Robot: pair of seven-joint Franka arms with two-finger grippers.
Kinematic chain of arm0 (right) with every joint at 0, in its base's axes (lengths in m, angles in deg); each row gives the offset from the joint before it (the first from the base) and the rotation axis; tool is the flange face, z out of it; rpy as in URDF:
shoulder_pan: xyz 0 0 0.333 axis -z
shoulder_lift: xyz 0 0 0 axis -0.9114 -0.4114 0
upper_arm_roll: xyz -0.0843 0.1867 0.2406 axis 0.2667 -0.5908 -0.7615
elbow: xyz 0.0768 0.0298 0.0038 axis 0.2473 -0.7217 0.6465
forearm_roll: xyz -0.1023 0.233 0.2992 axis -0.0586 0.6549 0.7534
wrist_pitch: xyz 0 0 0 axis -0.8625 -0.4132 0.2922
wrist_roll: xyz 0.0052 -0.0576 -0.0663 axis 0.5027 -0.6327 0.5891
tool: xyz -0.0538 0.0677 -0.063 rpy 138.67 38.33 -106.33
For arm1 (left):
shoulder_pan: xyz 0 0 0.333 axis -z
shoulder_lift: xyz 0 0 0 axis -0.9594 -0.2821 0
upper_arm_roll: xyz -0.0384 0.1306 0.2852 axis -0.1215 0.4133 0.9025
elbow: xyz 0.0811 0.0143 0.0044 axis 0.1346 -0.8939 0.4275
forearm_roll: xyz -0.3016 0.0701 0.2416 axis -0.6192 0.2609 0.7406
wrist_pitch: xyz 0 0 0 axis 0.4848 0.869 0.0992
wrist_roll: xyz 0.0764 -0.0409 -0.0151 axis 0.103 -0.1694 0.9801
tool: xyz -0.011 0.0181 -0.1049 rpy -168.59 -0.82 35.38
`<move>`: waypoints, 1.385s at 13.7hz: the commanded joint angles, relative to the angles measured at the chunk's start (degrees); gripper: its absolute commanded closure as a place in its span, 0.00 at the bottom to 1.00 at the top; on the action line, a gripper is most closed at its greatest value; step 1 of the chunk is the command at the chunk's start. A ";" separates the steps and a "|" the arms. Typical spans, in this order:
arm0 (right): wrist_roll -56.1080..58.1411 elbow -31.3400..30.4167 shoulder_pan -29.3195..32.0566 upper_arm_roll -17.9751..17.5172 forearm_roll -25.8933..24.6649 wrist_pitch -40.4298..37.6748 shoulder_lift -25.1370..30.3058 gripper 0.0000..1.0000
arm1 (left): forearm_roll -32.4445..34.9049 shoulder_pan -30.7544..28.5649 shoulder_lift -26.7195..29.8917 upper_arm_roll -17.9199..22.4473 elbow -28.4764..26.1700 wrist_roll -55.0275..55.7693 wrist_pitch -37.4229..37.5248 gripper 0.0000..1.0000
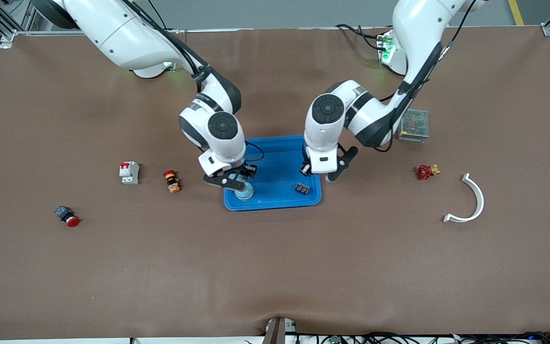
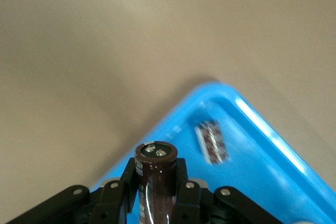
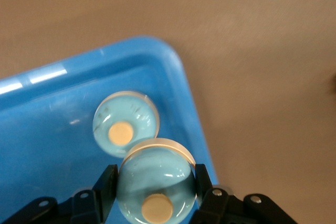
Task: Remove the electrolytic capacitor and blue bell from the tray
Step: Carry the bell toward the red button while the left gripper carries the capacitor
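Note:
A blue tray [image 1: 280, 157] lies mid-table. My right gripper [image 1: 235, 180] hangs over the tray's corner toward the right arm's end, shut on a pale blue dome bell [image 3: 152, 174] with a tan button; its fingers [image 3: 106, 182] press both sides. A second bell [image 3: 125, 124] of the same look rests on the tray floor [image 3: 47, 145], just under it [image 1: 245, 191]. My left gripper [image 1: 306, 170] is over the tray's other edge, shut on a dark brown capacitor [image 2: 156, 169] that stands between its fingers [image 2: 185, 179]. A small striped part [image 2: 212, 141] lies on the tray floor [image 2: 262, 182].
Toward the right arm's end lie a white circuit breaker [image 1: 129, 172], an orange push button [image 1: 172, 181] and a red-capped button [image 1: 67, 216]. Toward the left arm's end are a mesh-covered box [image 1: 414, 125], a red valve [image 1: 426, 171] and a white curved piece [image 1: 470, 203].

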 commanded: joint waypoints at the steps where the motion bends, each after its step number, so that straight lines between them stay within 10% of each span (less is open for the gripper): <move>1: 7.92 0.50 9.55 -5.20 -0.94 -3.14 0.77 1.00 | 0.51 -5.05 4.75 -0.43 -2.15 -7.85 6.00 1.00; 11: 31.41 -0.99 26.79 -5.03 -1.12 -4.74 0.77 1.00 | -0.82 -23.33 12.59 -1.48 -17.17 -39.16 8.23 1.00; 19: 41.62 -10.21 35.68 -4.85 -1.73 8.27 0.68 1.00 | 9.10 -31.24 11.27 -1.31 -29.82 -41.90 -8.63 1.00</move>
